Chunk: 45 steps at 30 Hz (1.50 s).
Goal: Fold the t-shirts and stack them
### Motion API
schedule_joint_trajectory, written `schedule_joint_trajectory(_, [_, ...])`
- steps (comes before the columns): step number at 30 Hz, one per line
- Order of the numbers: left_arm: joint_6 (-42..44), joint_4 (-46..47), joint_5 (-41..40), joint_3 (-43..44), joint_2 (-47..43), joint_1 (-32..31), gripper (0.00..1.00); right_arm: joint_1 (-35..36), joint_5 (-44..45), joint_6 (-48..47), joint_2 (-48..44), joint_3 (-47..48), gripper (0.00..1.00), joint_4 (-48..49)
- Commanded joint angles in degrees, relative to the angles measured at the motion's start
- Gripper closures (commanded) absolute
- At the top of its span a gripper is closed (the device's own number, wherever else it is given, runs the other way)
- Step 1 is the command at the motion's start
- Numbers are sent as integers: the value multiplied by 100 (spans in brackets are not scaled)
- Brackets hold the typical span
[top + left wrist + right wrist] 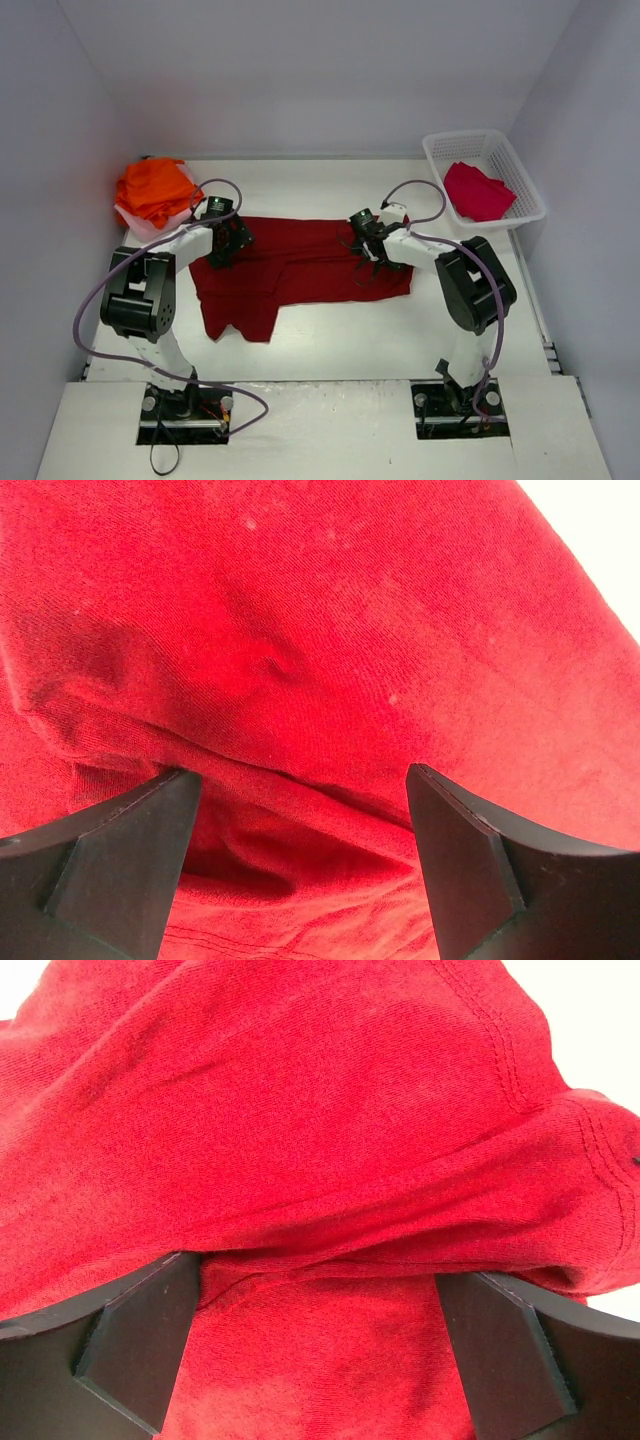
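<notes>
While both arms reach onto the dark red t-shirt (300,270), no fold is in hand yet.
It lies spread across the table (420,330). The left gripper (228,242) and right gripper (366,246) gape wide near its far edge; next, both likely must pinch cloth together.

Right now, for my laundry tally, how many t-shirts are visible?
3: dark red shirt spread mid-table, crimson shirt in the basket, orange pile far left, possibly hiding more.

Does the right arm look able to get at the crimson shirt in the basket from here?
Probably yes. The white basket is open-topped on that arm's side, the crimson shirt lies uncovered, and the right gripper, open over the dark red shirt, grips nothing.
</notes>
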Motion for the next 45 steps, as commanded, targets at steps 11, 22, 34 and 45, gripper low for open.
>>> schedule_joint_trajectory(11, [-265,-2,9,97,390,-88,21,-332,108,-788,753,1162,5,-23])
schedule_joint_trajectory(22, [-116,-573,-614,238,-565,-70,21,-508,283,-884,9,778,5,-111])
schedule_joint_trajectory(34, [34,-1372,-1029,-16,-2333,-70,21,-490,46,-841,-1187,198,4,-383])
schedule_joint_trajectory(45, [-606,-1602,-388,-1246,-3273,-290,21,-113,-104,-287,-1970,-761,8,-550])
